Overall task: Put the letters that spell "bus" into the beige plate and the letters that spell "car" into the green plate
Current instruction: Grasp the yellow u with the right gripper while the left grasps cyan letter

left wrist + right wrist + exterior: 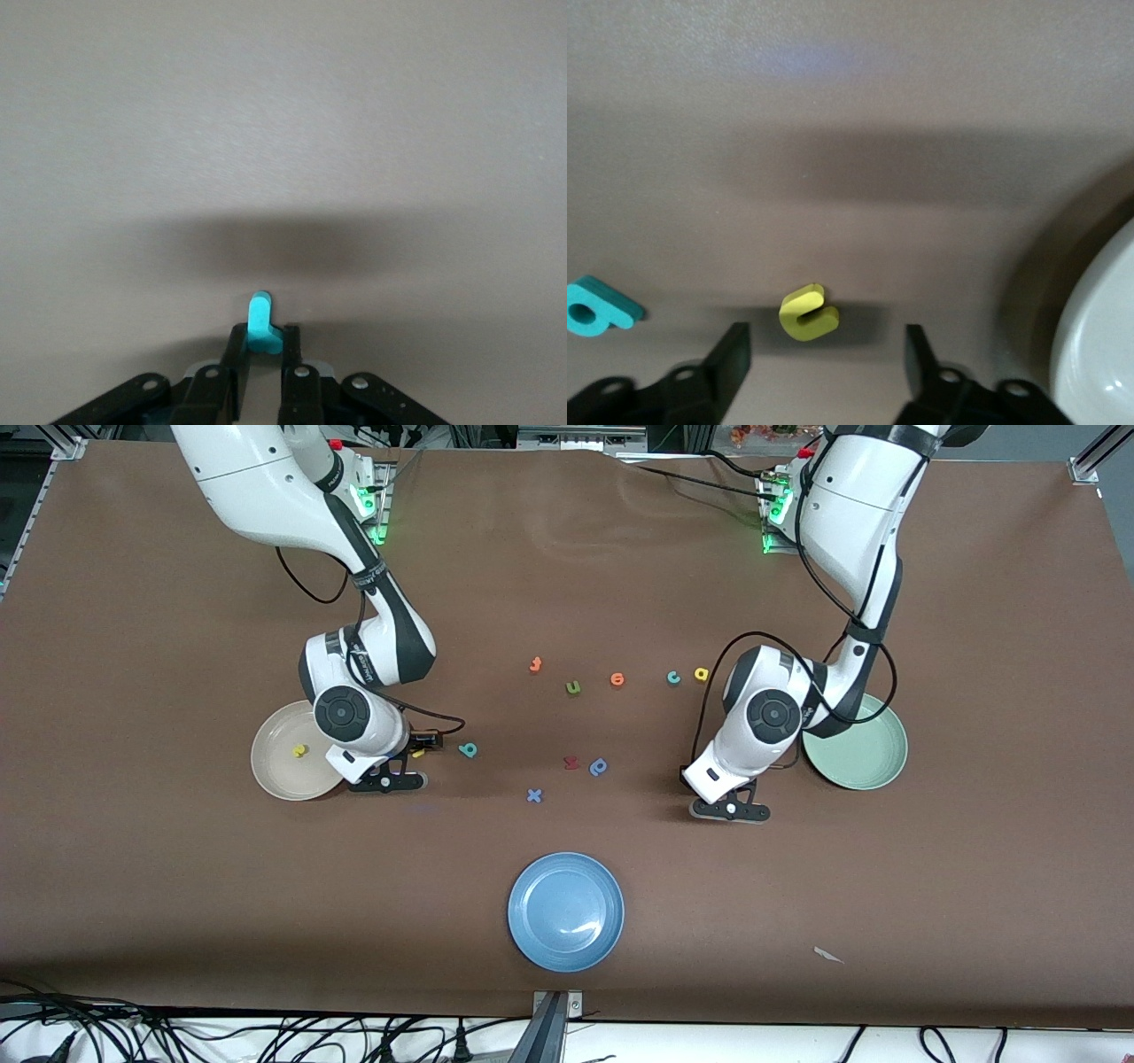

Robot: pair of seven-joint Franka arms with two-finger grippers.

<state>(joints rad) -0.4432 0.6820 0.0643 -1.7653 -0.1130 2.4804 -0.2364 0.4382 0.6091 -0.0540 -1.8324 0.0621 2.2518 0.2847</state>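
In the left wrist view my left gripper [263, 335] is shut on the teal "r" [260, 320], low over the bare table beside the green plate [877, 766]. My right gripper [826, 341] stands open next to the beige plate [275, 766], its fingers on either side of the yellow "u" [808, 312] without touching it. The teal "b" [598, 307] lies just beside it, also visible from the front [468, 750]. A yellow "s" [300, 751] lies in the beige plate. The teal "c" [673, 677] and yellow "a" [701, 674] lie side by side farther from the front camera.
Loose letters lie mid-table: an orange one [535, 664], a green "u" [572, 687], an orange round one [617, 679], a red one [571, 762], a blue "p" [599, 766] and a blue "x" [533, 795]. A blue plate [565, 943] sits nearest the front camera.
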